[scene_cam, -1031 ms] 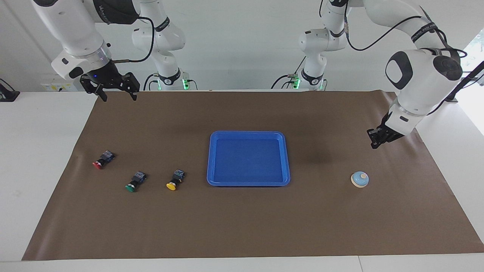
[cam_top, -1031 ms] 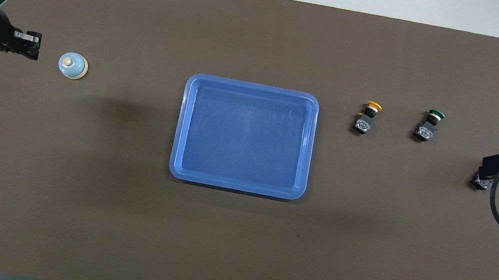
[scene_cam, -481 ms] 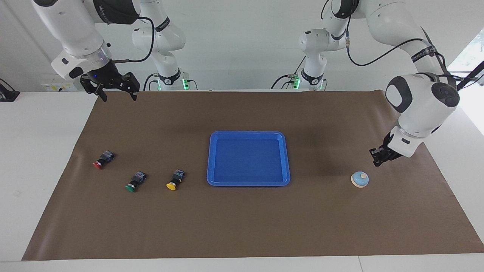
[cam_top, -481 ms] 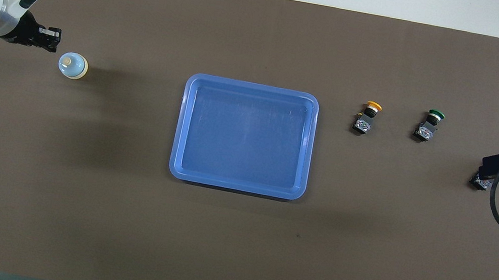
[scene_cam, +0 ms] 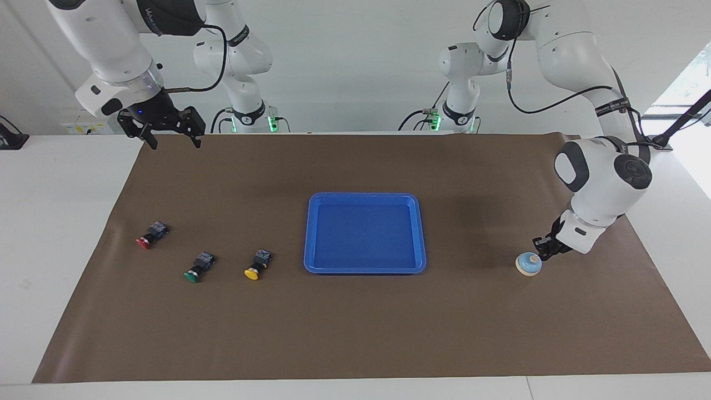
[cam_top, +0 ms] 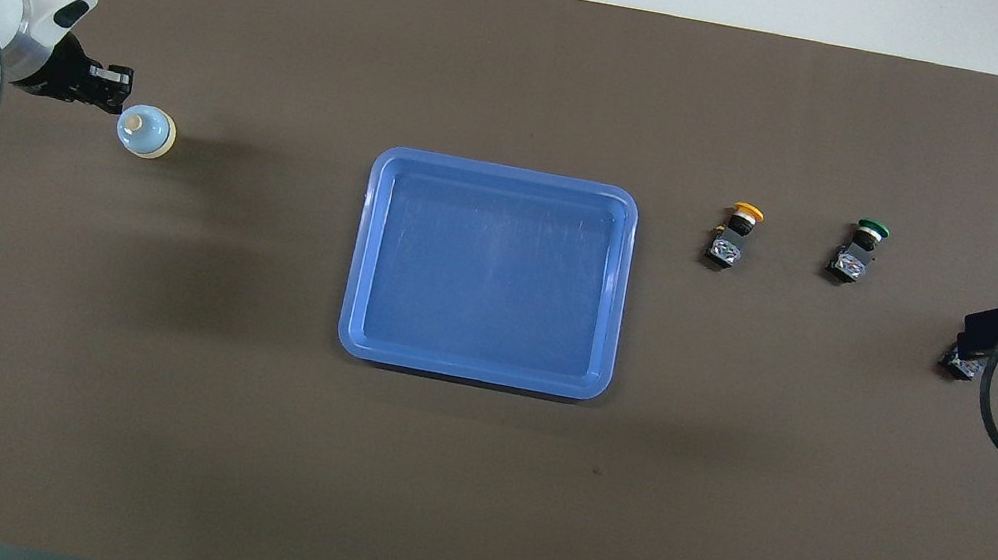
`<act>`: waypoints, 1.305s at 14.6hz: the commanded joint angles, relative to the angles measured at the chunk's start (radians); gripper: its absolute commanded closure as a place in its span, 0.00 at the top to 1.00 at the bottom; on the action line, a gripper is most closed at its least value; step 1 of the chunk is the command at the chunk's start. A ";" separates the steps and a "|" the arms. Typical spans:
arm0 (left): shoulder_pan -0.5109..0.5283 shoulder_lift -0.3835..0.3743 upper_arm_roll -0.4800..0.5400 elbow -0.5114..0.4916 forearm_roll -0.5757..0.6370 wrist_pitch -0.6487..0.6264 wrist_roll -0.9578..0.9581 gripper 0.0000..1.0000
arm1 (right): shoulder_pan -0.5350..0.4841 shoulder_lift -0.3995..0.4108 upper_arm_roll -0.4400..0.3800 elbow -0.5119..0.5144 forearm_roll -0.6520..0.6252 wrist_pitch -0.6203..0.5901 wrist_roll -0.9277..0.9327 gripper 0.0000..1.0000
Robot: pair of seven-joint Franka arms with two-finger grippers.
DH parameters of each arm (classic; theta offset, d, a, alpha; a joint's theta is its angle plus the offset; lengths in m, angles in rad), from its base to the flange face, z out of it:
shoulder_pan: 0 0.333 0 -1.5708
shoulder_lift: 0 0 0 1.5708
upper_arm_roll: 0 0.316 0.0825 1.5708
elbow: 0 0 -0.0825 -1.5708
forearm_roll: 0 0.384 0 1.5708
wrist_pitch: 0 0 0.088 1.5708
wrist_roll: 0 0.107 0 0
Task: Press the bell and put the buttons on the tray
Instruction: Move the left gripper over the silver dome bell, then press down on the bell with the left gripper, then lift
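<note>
Facing view: bell [scene_cam: 529, 264] toward the left arm's end of the table, left gripper [scene_cam: 542, 248] low and just beside its knob, fingers seemingly closed (touching or not, cannot tell). Pressing step in hand; next, a short push straight down on the knob. Tray [scene_cam: 417, 233] mid-table, bare; buttons [scene_cam: 198, 266] toward the right arm's end. Right gripper [scene_cam: 172, 136] waiting, open, aloft. Against the earlier frame: left gripper lower and closer to the bell.
</note>
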 commanded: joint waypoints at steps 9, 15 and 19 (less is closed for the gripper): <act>-0.009 -0.032 0.007 -0.080 0.021 0.074 -0.008 0.00 | -0.019 -0.018 0.015 -0.021 -0.004 0.006 -0.003 1.00; -0.006 -0.268 0.006 -0.012 0.020 -0.212 -0.009 0.00 | -0.019 -0.018 0.015 -0.021 -0.004 0.006 -0.005 1.00; -0.009 -0.431 0.006 -0.012 0.018 -0.353 -0.014 0.49 | -0.019 -0.018 0.015 -0.021 -0.004 0.006 -0.005 1.00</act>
